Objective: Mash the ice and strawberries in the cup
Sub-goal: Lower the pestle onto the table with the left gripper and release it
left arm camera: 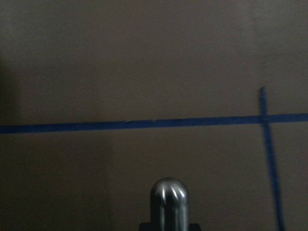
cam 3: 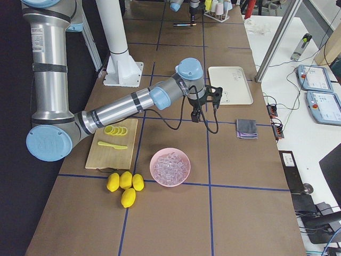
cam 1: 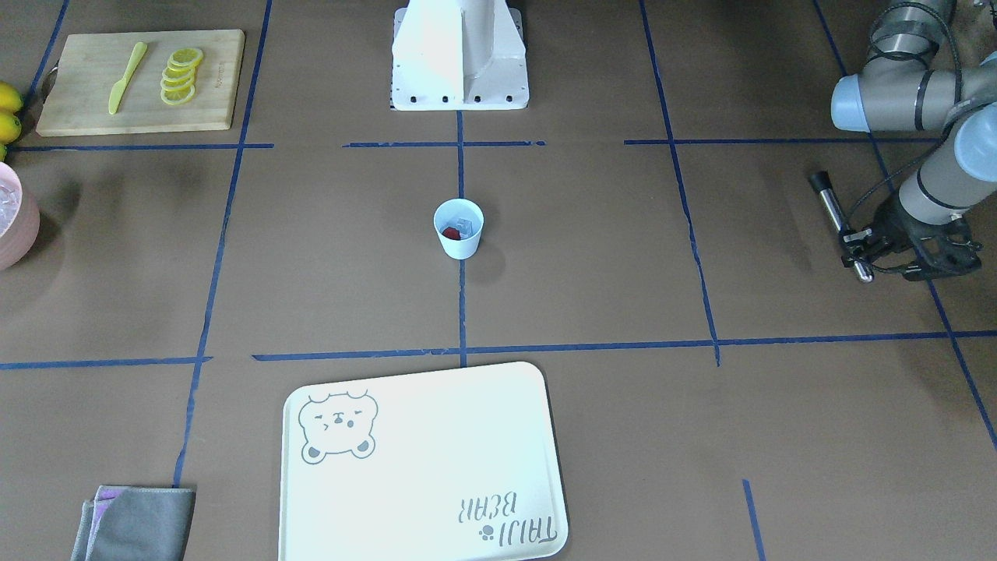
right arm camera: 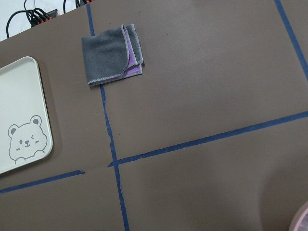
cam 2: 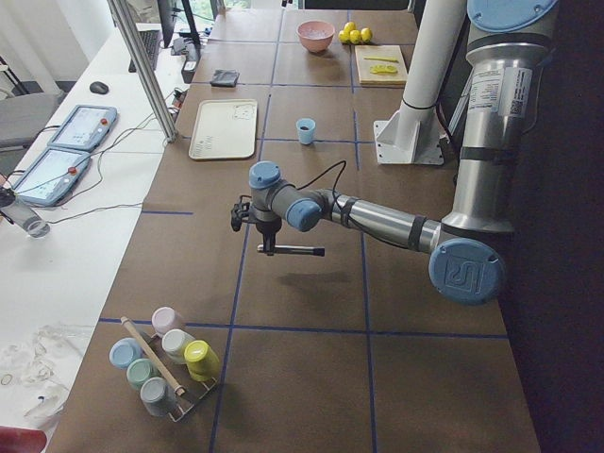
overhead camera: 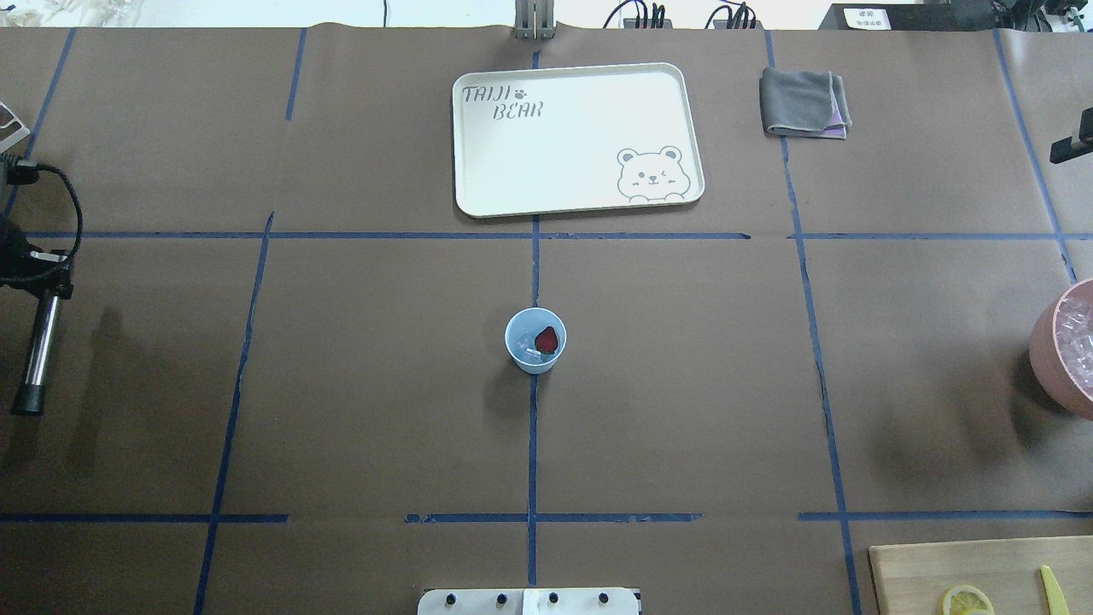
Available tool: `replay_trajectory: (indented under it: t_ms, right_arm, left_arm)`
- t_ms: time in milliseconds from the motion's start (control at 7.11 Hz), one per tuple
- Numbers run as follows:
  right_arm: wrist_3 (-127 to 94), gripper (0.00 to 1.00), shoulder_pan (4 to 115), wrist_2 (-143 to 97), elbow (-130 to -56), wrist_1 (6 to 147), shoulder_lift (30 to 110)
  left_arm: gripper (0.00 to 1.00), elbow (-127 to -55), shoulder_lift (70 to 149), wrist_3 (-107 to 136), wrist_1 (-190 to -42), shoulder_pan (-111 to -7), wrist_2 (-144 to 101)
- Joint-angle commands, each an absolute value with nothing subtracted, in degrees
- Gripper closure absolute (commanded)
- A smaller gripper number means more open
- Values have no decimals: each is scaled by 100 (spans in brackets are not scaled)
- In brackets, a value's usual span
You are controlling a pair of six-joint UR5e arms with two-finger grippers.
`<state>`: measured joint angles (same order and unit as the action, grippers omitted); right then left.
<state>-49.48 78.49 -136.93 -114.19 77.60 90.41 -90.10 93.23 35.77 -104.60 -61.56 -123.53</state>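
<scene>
The pale blue cup (cam 1: 458,243) stands upright at the table's centre, and also shows in the overhead view (overhead camera: 523,359). Inside it lie one red strawberry (overhead camera: 546,340) and a few clear ice cubes (overhead camera: 528,348). My left gripper (cam 1: 853,238) is far off to the robot's left, shut on a metal muddler (cam 1: 829,202) with a black end, held roughly level above the table (overhead camera: 38,350). My right gripper (cam 3: 205,104) hovers over the far right part of the table. It is open.
A cream bear tray (overhead camera: 581,137) lies beyond the cup. A grey towel (overhead camera: 803,102) lies to the tray's right. A pink bowl of ice (overhead camera: 1046,350) sits at the right edge. A cutting board (cam 1: 86,101) holds lemon slices and a yellow knife. The robot's base (cam 1: 459,54) is behind the cup.
</scene>
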Motion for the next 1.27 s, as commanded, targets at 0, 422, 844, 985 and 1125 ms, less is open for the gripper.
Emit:
replay_trajectory:
  t_ms: [0,422,844,985,1125]
  right_arm:
    - [-4948,0,7840,-13702,-11399,7752,9035]
    - [-4948,0,7840,-13693,-11373,7752,9044]
    - [-4948,0,7840,-13702,-11382,7752,9035]
    - [-4948,0,7840,-13702,-11391,7752,9044]
    - [-4948,0,7840,-13702,-11391,7752,9035]
  left_arm:
    - [100,-8649,9474,2945,-10180,-6512,-12445]
    - [100,-8228,9510,2733,-10177,-6539,-12454]
    - [98,-7981,9518,2619,-10230,-6530,-12454]
    - [93,-7963,9545,2610,-10230,-6530,-12454]
    - [83,-7928,9545,2610,-10230,-6522,-12437]
